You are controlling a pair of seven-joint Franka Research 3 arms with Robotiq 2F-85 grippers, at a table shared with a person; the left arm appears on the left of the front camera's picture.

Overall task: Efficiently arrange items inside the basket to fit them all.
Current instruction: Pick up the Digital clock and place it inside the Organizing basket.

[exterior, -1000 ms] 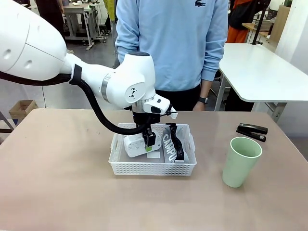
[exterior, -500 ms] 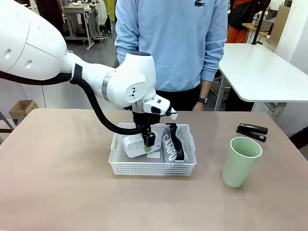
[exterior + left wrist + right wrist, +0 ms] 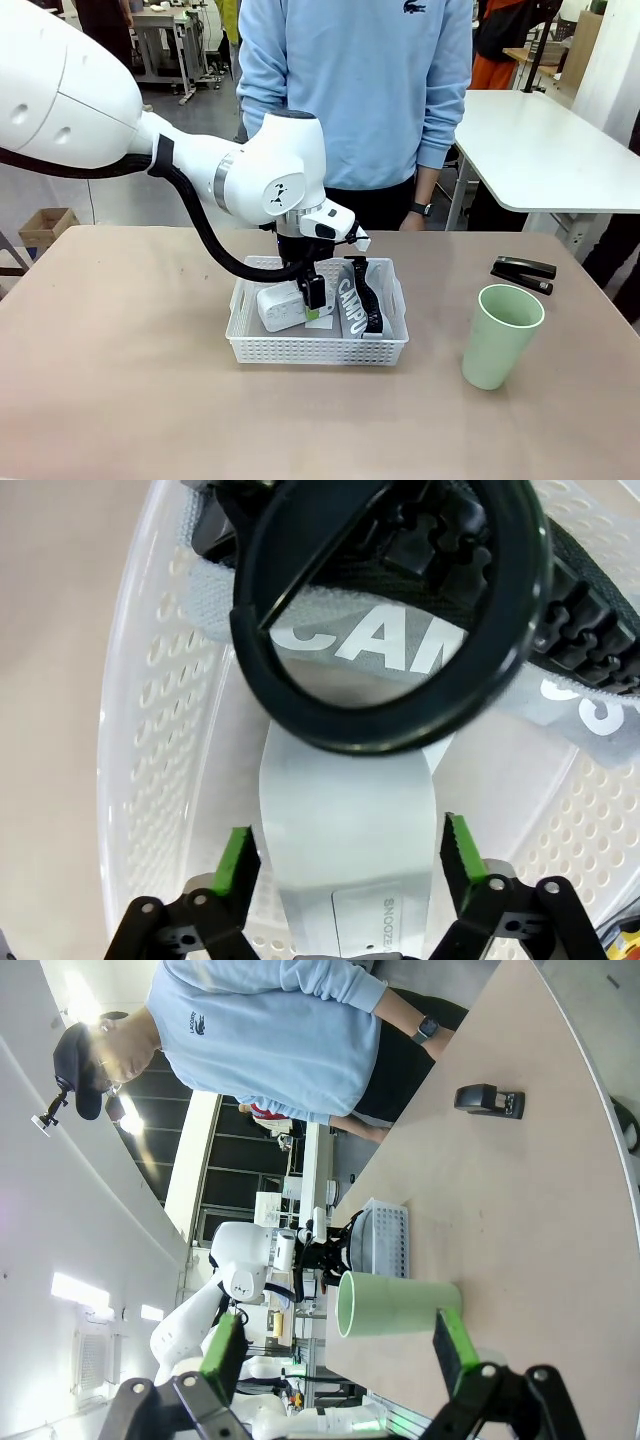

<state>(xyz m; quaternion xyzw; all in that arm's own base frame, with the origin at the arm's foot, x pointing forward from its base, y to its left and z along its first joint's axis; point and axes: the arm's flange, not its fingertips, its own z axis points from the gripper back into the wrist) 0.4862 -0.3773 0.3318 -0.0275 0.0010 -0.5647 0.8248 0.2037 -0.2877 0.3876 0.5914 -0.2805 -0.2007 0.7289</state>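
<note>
While hanging in the basket (image 3: 150,740), stands open at the left gripper (image 3: 348,855), astride the white box (image 3: 345,800) with both pads (image 3: 237,858) just clear of its sides. Just past those tips, the grey pouch (image 3: 350,645). Spread wide too at the right gripper (image 3: 337,1345), with the green cup (image 3: 395,1305) between and beyond the tips, the stapler (image 3: 488,1100) farther off.

The left arm (image 3: 100,100) comes in from the side with its wrist bent straight down. The left gripper (image 3: 312,298) points downward, its jaws spread, the green pads (image 3: 238,850) well apart. The right gripper (image 3: 335,1345) is wide open and holds nothing.
</note>
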